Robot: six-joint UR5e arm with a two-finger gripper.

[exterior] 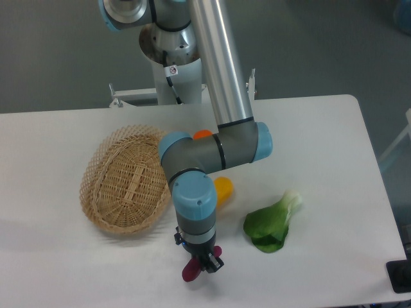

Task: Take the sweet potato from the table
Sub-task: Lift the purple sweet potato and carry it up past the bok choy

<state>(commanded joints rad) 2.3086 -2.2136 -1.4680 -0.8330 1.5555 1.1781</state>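
The claw (pixel 201 262) looks clamped on the sweet potato (pixel 190 270); lift straight up from the surface (pixel 321 141), keeping grip firm

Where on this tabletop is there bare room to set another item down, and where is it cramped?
Bare: the table behind and right of the green leafy vegetable, and the near-left corner in front of the wicker basket. Crowded: the middle front, where the gripper, sweet potato, yellow vegetable and orange item cluster beside the basket.
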